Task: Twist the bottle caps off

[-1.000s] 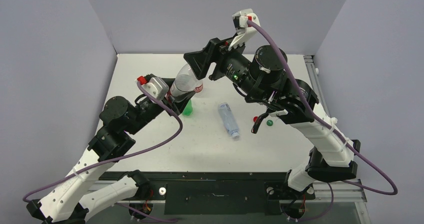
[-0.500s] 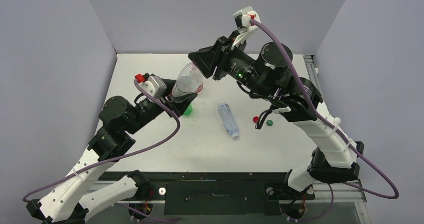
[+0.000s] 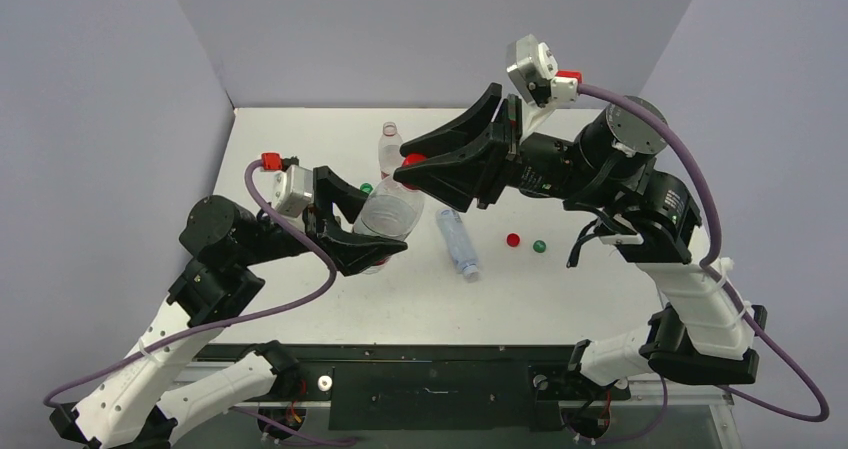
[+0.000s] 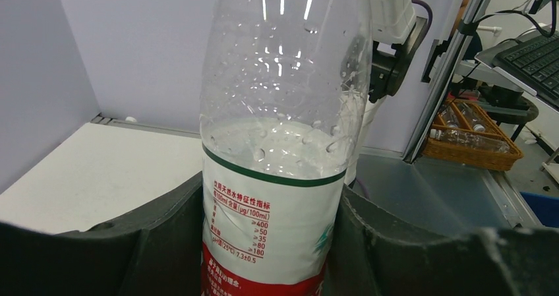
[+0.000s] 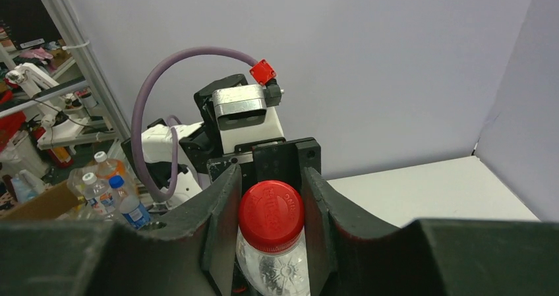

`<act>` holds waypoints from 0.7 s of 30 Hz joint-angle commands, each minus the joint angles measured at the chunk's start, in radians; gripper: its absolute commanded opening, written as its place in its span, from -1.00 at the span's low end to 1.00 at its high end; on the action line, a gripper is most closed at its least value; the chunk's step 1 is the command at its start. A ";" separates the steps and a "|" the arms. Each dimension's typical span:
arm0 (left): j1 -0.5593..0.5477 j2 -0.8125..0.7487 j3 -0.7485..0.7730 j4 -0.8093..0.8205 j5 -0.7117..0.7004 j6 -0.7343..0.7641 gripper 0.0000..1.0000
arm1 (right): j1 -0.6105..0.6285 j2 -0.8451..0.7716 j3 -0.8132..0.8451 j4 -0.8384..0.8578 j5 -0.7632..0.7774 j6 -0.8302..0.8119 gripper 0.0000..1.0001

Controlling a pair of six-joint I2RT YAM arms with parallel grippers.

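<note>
Two grippers shared one red-label bottle. The left gripper was clamped on its body, likely to keep it from turning. The right gripper squeezed the red cap at the bottle's top, seemingly ready to twist it off.

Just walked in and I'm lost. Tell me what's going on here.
The left gripper holds a red-labelled clear bottle; the right gripper is shut on its red cap, seemingly to twist it off. A loose red cap and a loose green cap lie on the table near a pale-blue bottle on its side.
</note>
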 commanded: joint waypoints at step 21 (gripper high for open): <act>0.034 0.052 0.076 0.023 0.250 -0.089 -1.00 | -0.110 -0.056 0.000 -0.088 -0.253 -0.038 -1.00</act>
